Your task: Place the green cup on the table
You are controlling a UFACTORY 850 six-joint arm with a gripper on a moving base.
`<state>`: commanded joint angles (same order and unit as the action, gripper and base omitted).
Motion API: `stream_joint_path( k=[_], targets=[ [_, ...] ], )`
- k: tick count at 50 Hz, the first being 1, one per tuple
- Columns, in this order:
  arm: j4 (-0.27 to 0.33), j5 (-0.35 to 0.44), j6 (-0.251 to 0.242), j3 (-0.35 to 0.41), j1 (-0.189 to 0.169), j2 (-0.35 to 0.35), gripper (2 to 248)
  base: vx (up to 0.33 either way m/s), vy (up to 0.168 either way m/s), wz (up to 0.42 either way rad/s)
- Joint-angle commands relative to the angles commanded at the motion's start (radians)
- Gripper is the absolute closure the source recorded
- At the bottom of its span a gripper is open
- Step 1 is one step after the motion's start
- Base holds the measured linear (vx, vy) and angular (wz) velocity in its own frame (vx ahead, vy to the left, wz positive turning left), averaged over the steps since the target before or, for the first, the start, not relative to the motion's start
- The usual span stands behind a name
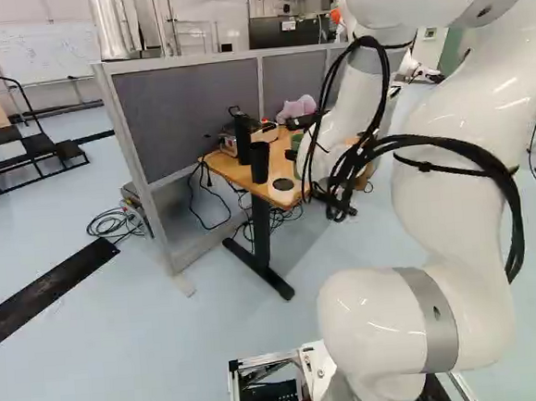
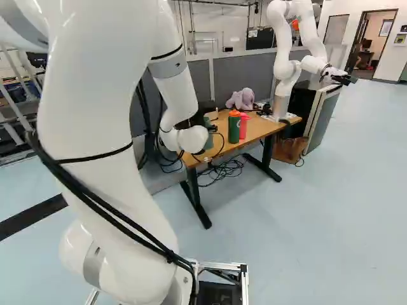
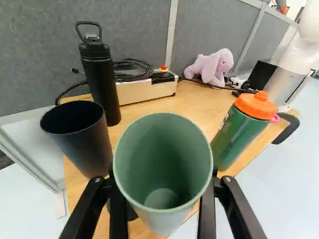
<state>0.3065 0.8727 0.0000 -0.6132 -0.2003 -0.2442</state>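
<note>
Green cup (image 3: 164,221) clamped in the gripper (image 3: 163,174).
The fingers hold it from opposite sides, its mouth toward the wrist camera, at the near edge of the table (image 3: 142,109); whether its base touches the top, I cannot tell. The dark cup (image 3: 82,144) stands near one side, the orange-lidded bottle (image 3: 238,134) near the other.

We label the wooden table (image 2: 259,131): in the right base view, around the green bottle (image 2: 234,129), a plush toy (image 2: 241,98) at twelve o'clock, another robot (image 2: 282,105) at two, a pink bottle (image 2: 244,129) at three; in the left base view, a black bottle (image 1: 242,136) at eleven from the dark cup (image 1: 260,164).
</note>
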Motion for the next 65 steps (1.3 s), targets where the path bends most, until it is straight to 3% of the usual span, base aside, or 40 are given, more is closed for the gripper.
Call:
stream_joint_path(
  k=[18, 55, 65],
  targets=[
    [0.001, 0.0, 0.0, -0.099, -0.013, -0.083, 127, 0.0, 0.0, 0.0],
    [0.001, 0.0, 0.0, -0.306, 0.012, -0.246, 127, 0.0, 0.0, 0.0],
    [0.001, 0.0, 0.091, -0.363, 0.023, -0.29, 127, 0.0, 0.0, 0.0]
  ],
)
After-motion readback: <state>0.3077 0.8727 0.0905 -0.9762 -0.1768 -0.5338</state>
